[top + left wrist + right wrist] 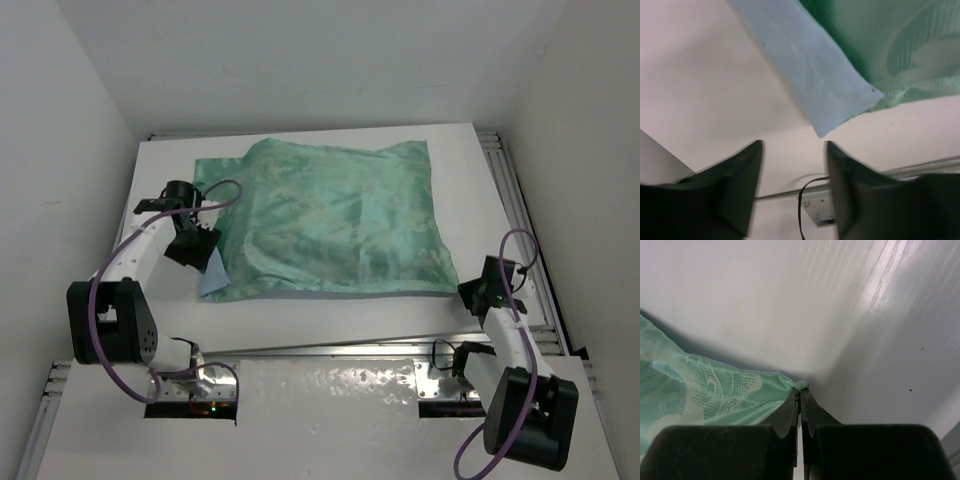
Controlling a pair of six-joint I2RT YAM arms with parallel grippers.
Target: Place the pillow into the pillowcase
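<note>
The white table (300, 318) carries the pillowcase (340, 220), mint-green side up, across its middle. A light-blue flap (213, 280) lies at its near left corner.

- no legible text, label, brand, number or sign found in any of the three views.
- pillowcase (340, 220): woven ornamental pattern only; no lettering can be made out.

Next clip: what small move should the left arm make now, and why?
Probably ease the left gripper forward and close on the light-blue flap of the mint-green satin pillowcase: its jaws stand open just short of it, holding nothing, while the right gripper is shut on the near right corner.
</note>
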